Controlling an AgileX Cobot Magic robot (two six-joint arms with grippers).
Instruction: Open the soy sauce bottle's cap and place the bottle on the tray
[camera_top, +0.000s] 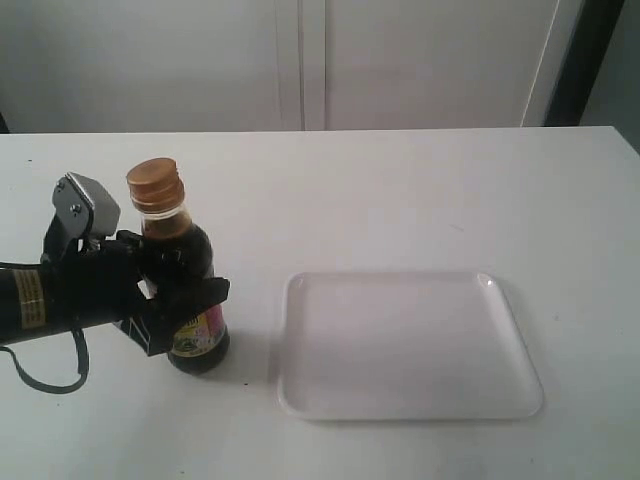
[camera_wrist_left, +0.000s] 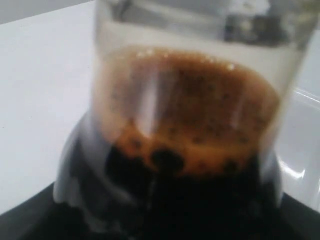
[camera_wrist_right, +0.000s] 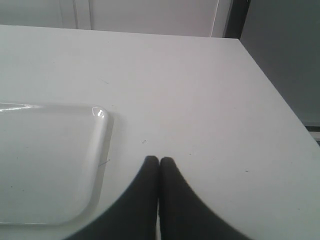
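The soy sauce bottle (camera_top: 187, 243) stands upright on the white table at the left, its yellow, red and green label low on the side. The golden-brown cap (camera_top: 155, 184) sits closed on its neck. My left gripper (camera_top: 176, 283) reaches in from the left, its black fingers clamped on either side of the bottle's body. The left wrist view is filled by the blurred bottle (camera_wrist_left: 185, 125) with foamy dark liquid. The white tray (camera_top: 410, 345) lies flat to the right of the bottle. In the right wrist view my right gripper (camera_wrist_right: 159, 160) is shut on nothing, over bare table beside the tray (camera_wrist_right: 45, 160).
The white table (camera_top: 400, 190) extends behind the bottle and tray to a pale wall. Its right edge (camera_wrist_right: 272, 95) runs well to the right of my right gripper. A black cable (camera_top: 45, 385) loops under the left arm. The right arm is outside the exterior view.
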